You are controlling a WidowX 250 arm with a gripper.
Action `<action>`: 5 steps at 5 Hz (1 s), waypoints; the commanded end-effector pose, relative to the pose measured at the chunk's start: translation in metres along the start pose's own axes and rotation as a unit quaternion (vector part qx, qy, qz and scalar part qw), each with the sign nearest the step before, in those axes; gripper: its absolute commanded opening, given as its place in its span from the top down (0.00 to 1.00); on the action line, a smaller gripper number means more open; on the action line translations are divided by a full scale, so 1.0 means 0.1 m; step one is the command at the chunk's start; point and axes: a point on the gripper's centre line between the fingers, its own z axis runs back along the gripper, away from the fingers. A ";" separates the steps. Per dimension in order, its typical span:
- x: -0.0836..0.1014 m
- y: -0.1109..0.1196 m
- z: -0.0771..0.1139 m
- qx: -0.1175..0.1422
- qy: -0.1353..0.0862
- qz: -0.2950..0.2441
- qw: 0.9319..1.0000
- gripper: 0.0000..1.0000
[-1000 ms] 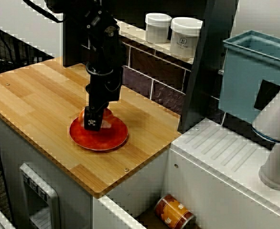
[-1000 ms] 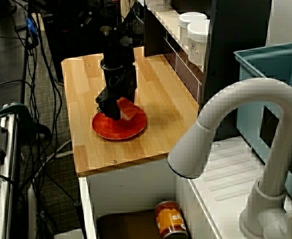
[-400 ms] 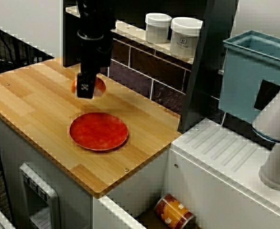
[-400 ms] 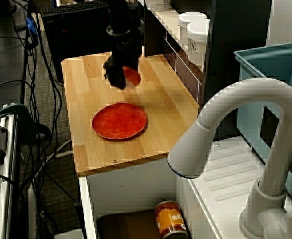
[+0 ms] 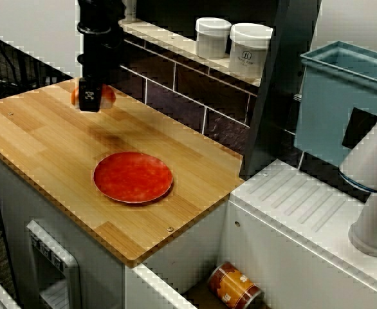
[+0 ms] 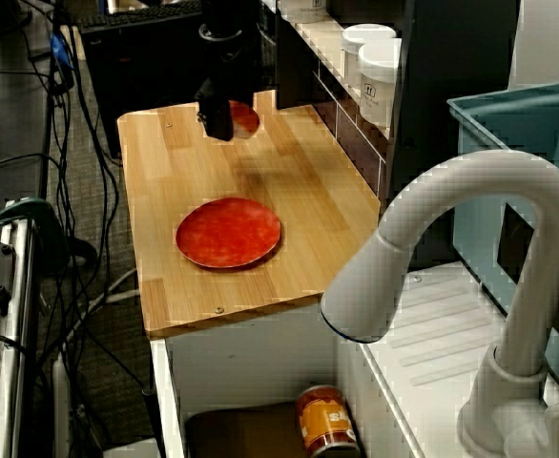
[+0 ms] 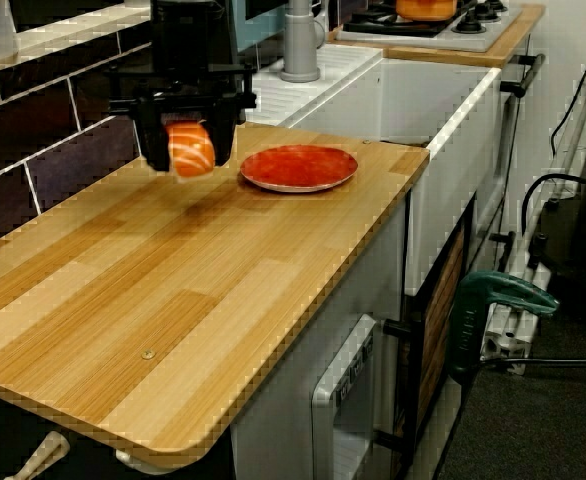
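Moved since a second ago: my gripper (image 5: 90,102) and the salmon sushi piece (image 5: 109,96), which left the red plate (image 5: 133,177) and hung over the wooden counter (image 5: 40,132) toward the tiled wall. View from the counter's front: orange showed on either side of my dark fingers; the plate lay bare, well apart from the piece; two white jars (image 5: 212,37) stood on the ledge and a can (image 5: 235,285) lay below the counter. View past the tap: gripper (image 6: 217,122) over the counter's far end, sushi piece (image 6: 245,118) beside its tip, plate (image 6: 228,232) nearer, tap (image 6: 432,239) in front. Low view along the counter: my gripper (image 7: 187,160) was clamped on the sushi piece (image 7: 191,148), one finger on each side, clear of the wood, with the plate (image 7: 298,167) just beyond.
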 end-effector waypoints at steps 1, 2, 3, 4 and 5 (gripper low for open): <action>-0.23 0.07 -0.01 0.025 0.002 -0.009 1.000 1.00; -0.33 0.12 -0.10 0.032 0.008 0.001 0.999 1.00; -0.39 0.17 -0.14 0.022 0.008 0.008 1.000 1.00; -0.44 0.15 -0.20 0.015 0.019 0.007 1.000 1.00; -0.48 0.13 -0.26 0.015 0.028 0.004 0.999 0.00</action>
